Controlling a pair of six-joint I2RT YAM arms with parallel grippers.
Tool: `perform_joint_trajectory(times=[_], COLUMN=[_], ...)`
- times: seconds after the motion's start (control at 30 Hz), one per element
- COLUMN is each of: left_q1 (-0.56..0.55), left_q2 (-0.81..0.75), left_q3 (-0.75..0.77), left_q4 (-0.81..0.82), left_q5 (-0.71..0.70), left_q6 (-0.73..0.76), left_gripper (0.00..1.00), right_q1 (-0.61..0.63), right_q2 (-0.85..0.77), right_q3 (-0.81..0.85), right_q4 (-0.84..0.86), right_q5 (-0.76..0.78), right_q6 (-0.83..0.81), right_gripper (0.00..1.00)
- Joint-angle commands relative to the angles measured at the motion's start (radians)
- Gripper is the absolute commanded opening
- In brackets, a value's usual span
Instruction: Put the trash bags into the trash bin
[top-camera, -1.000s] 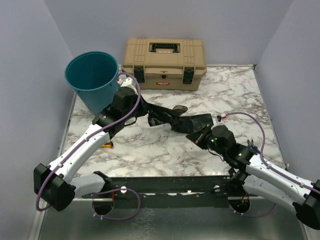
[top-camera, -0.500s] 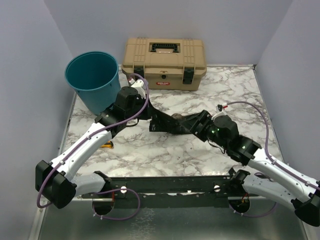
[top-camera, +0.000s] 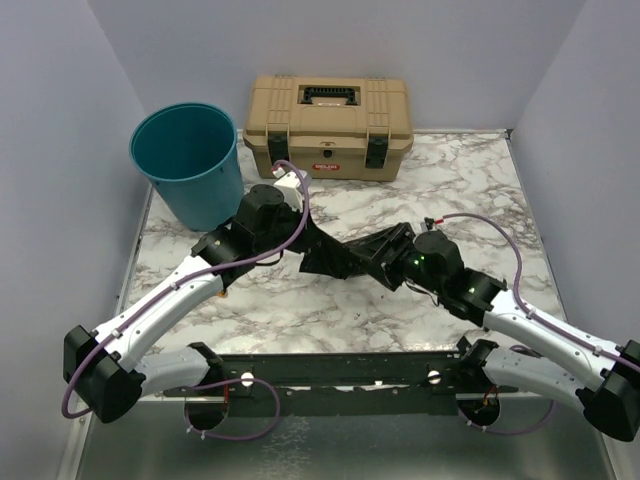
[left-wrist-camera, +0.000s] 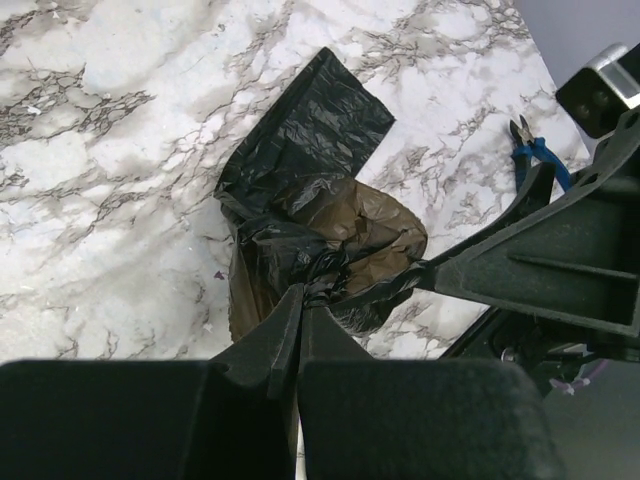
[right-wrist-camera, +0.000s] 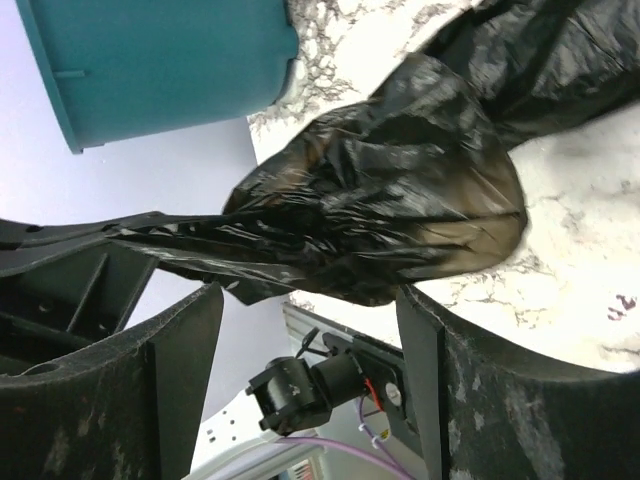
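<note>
Top external: left gripper (top-camera: 302, 238) clamped shut on the trash bag (top-camera: 340, 258) mid-frame, right gripper (top-camera: 386, 257) wide open around its other end, gripping nothing, trash bin (top-camera: 200, 190) upper left, bag not in yet, transfer remains.

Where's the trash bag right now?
Top view: the trash bag is at the middle of the table, right of the teal bin, in front of the tan toolbox. The left tool is shut on it; the right tool, open, straddles it.
</note>
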Motion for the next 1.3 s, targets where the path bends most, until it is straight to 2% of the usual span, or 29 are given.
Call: perform_joint_trajectory(times=[0.0,0.13,0.2,0.27,0.3,0.5,0.73,0.97,1.03,1.1,1.17,1.2,1.27], left_q1=[-0.007,-0.007,-0.008,-0.022,-0.033,-0.068,-0.093,-0.095,-0.095,-0.096,-0.096,-0.096,-0.094], left_q2=[-0.024,-0.032,-0.030,-0.045,-0.058,-0.079,-0.069,-0.085,-0.084,-0.080,-0.076,-0.074,-0.068], left_q3=[-0.012,-0.030,-0.028,-0.032,-0.039,-0.066,-0.058,-0.075,-0.075,-0.073,-0.068,-0.066,-0.059], left_q4=[0.016,0.014,0.024,0.065,0.088,0.146,0.146,0.126,0.114,0.102,0.094,0.093,0.093], left_q5=[-0.045,-0.132,-0.098,-0.069,-0.071,-0.097,-0.076,-0.102,-0.117,-0.131,-0.134,-0.131,-0.122], left_q6=[0.027,-0.007,-0.003,0.001,-0.003,-0.014,0.010,0.032,0.043,0.054,0.061,0.061,0.065], left_gripper=[0.00,0.00,0.00,0.00,0.00,0.00,0.00,0.00,0.00,0.00,0.00,0.00,0.00], right_q1=[-0.002,-0.003,-0.002,-0.002,-0.002,-0.003,-0.002,-0.004,-0.002,-0.002,-0.001,-0.003,-0.002], right_q2=[-0.046,-0.072,-0.085,-0.095,-0.097,-0.051,0.036,-0.042,-0.082,-0.111,-0.131,-0.135,-0.141], right_q3=[-0.051,-0.011,-0.005,-0.034,-0.055,-0.127,-0.120,-0.139,-0.160,-0.164,-0.154,-0.152,-0.153], right_q4=[0.026,-0.061,-0.109,-0.158,-0.169,0.023,0.176,0.075,0.079,0.059,0.026,0.012,-0.003], right_q5=[-0.016,0.013,0.039,0.052,0.040,-0.012,-0.040,0.020,0.044,0.060,0.065,0.062,0.053], right_q6=[0.108,0.122,0.176,0.359,0.437,0.604,0.613,0.613,0.614,0.603,0.583,0.577,0.570], right_gripper=[0.74,0.74,0.75,0.77,0.74,0.72,0.60,0.41,0.39,0.45,0.64,0.70,0.74])
